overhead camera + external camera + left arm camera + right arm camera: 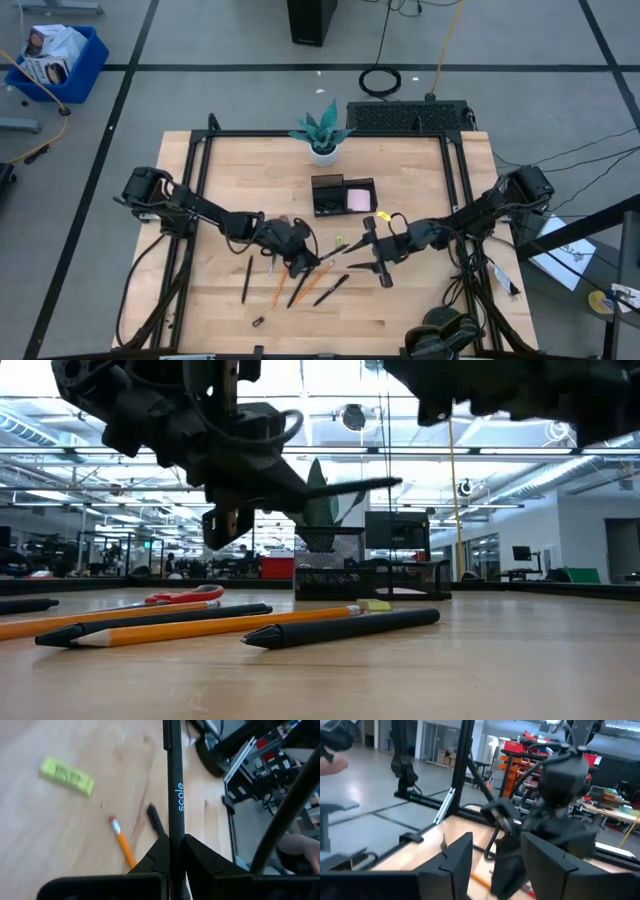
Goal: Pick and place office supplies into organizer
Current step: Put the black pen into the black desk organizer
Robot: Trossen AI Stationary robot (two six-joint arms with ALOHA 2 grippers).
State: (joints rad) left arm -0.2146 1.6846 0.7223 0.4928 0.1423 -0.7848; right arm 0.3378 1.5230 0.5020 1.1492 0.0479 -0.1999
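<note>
My left gripper [303, 254] hovers over the table's middle, shut on a thin black pen [350, 487] whose free end points toward my right gripper [370, 252]. The right gripper [500, 865] is open and faces the left one from the right, a short way off. Below them several black pens [247, 278] and orange pencils [280, 287] lie flat on the wood, with a yellow-green eraser [339, 241] and a small black clip [258, 322]. Red scissors [185, 597] lie behind them. The black organizer [330, 196] stands farther back with a pink pad [358, 199] in it. My left gripper pinches the black pen's shaft [175, 827] between its two fingers [205, 852], just below the printed word on it. The pen runs along the fingers and sticks out past their tips. It is lifted clear of the table and lies about level [350, 487].
A white pot with a teal plant [323, 142] stands behind the organizer near the far edge. A black frame [200, 150] borders the table. Bare wood lies at the near right [420, 310]. A keyboard-like black box [405, 116] sits past the far edge.
</note>
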